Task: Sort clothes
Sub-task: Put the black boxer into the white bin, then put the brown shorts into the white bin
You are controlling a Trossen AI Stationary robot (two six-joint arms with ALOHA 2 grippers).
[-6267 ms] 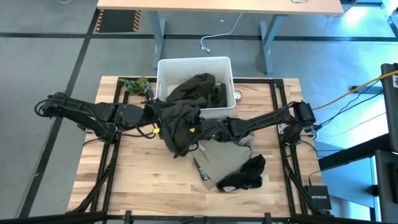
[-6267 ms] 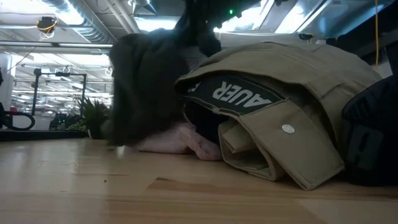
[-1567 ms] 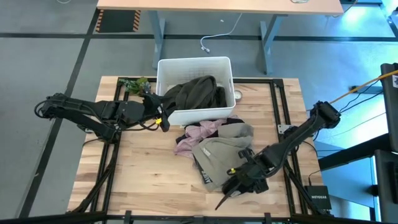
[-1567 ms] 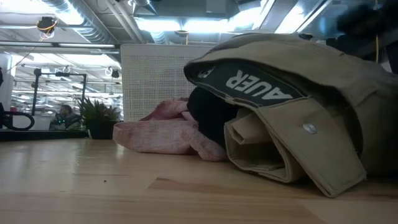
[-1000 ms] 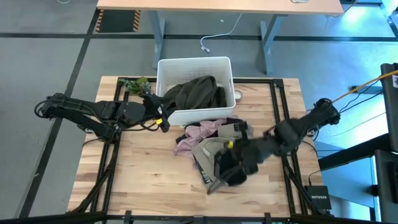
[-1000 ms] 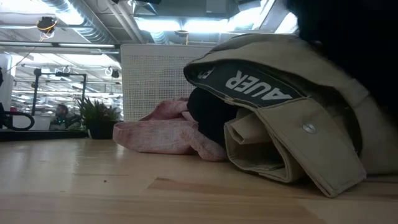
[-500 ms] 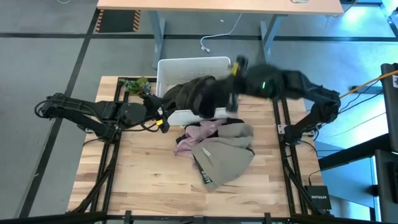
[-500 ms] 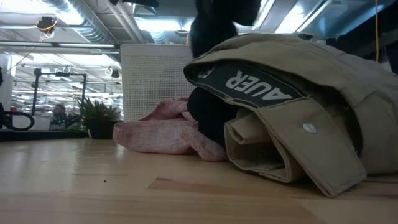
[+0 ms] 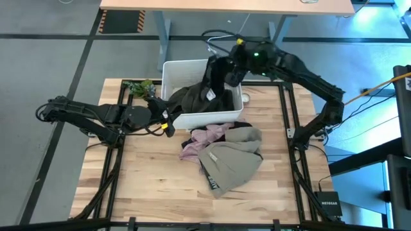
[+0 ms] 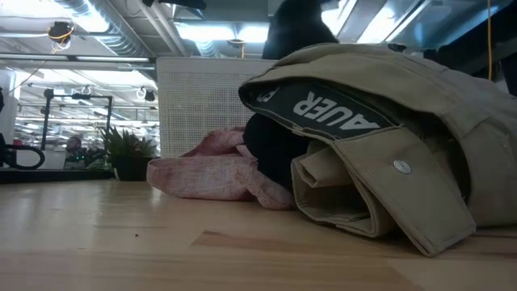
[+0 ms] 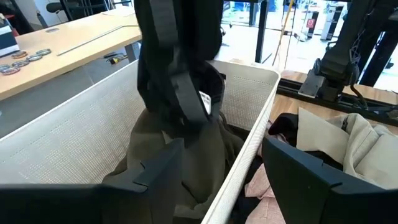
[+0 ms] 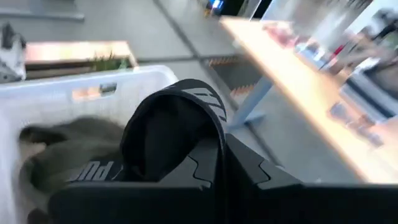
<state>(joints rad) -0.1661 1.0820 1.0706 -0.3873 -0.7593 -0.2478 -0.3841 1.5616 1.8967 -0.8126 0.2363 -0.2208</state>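
My right gripper (image 9: 230, 67) is over the white bin (image 9: 168, 70) at the table's far side, shut on a black garment (image 9: 217, 80) that hangs above the bin; it also shows in the left wrist view (image 11: 174, 56). The dark olive-grey garment (image 9: 192, 96) lies in the bin. The beige-tan garment (image 9: 231, 160) and the pale pink one (image 9: 205, 138) lie heaped on the table in front of the bin, with a dark garment (image 10: 275, 149) under the beige one. My left gripper (image 9: 168, 122) is open and empty at the bin's near left corner. My right gripper pinches a bunched fold of the black garment (image 12: 186, 118) between its two fingers; the cloth loops over the fingertips. The arm reaches in from the table's right. The garment hangs slack below the gripper, lifted clear of the table, its white tag (image 11: 204, 99) just above the olive garment.
A small green plant (image 9: 138, 86) stands at the table's far left beside the bin. A small round object (image 9: 246, 98) lies right of the bin. Bare wood lies along the near edge (image 9: 148, 186). A desk (image 9: 225, 5) stands beyond the table.
My right gripper has risen from the near right of the table and swung fast toward the far edge, carrying the black garment up off the beige one and over the bin. The beige and pink garments have stayed where they were.
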